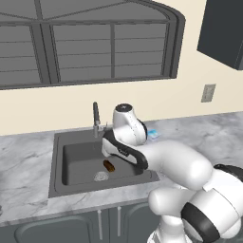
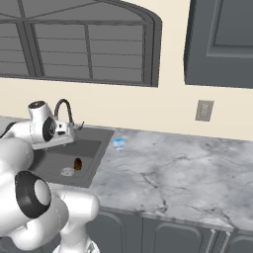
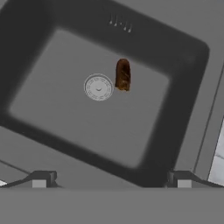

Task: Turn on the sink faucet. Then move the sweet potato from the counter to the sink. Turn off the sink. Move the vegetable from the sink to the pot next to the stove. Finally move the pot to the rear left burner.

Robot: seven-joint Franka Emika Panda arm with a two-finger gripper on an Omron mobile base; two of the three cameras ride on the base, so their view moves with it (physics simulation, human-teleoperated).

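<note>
A brown sweet potato (image 3: 123, 74) lies on the floor of the dark grey sink (image 3: 188, 57), right beside the round drain (image 3: 98, 87). It also shows in the basin from both base cameras as the sweet potato (image 1: 109, 165) (image 2: 77, 163). The faucet (image 1: 96, 118) (image 2: 64, 108) stands at the sink's back rim, and I see no water running from it. My gripper (image 3: 111, 181) hangs open and empty high over the basin, looking straight down, well above the sweet potato. The pot and stove are out of view.
The sink (image 1: 57, 190) is set in a marble counter (image 2: 168, 173) that stretches far to the right. A small blue and white object (image 1: 153, 134) (image 2: 118, 144) lies just right of the sink. An outlet (image 2: 204, 110) is on the wall.
</note>
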